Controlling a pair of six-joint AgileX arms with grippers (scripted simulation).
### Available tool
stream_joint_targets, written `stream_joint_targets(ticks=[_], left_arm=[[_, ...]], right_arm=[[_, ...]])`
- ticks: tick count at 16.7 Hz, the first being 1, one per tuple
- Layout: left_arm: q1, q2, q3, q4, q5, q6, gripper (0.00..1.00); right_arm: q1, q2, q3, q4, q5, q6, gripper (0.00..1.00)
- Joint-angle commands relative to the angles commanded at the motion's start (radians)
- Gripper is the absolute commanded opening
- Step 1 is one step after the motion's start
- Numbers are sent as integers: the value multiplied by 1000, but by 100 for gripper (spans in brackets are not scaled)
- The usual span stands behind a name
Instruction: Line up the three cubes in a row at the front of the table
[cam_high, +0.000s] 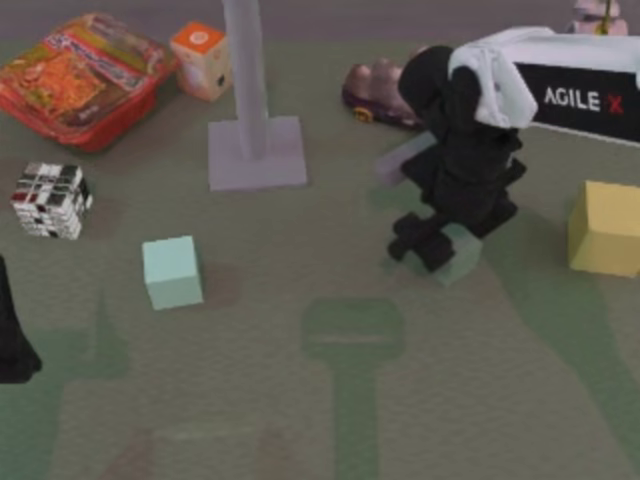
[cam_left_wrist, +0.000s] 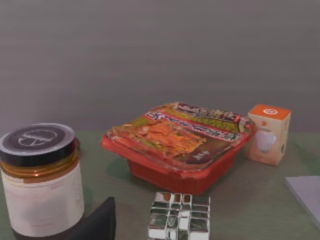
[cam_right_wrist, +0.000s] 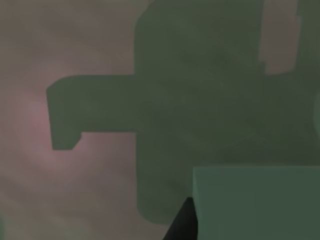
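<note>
Top view: right gripper (cam_high: 432, 243) clamps the dull green cube (cam_high: 462, 256) beneath it.

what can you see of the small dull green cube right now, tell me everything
The small dull green cube is a plain matte solid block, mostly hidden in the top view under the right gripper, which is down on it right of the table's centre. One corner and a side face show. The right wrist view shows a flat face with a dark finger at its edge. Whether it is gripped is unclear.
</note>
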Motion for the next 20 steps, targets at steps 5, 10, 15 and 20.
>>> stream_joint_targets(ticks=[5,10,15,20], left_arm=[[0,0,0,0,0,0,100],[0,0,0,0,0,0,100],[0,0,0,0,0,0,100],[0,0,0,0,0,0,100]], right_arm=[[-1,-31,11,-13,-6,4,0],[4,-67,117,-162,-6,3,0],[7,-97,179,-246,-6,2,0],[17,-112,153,-239,-6,40,0]])
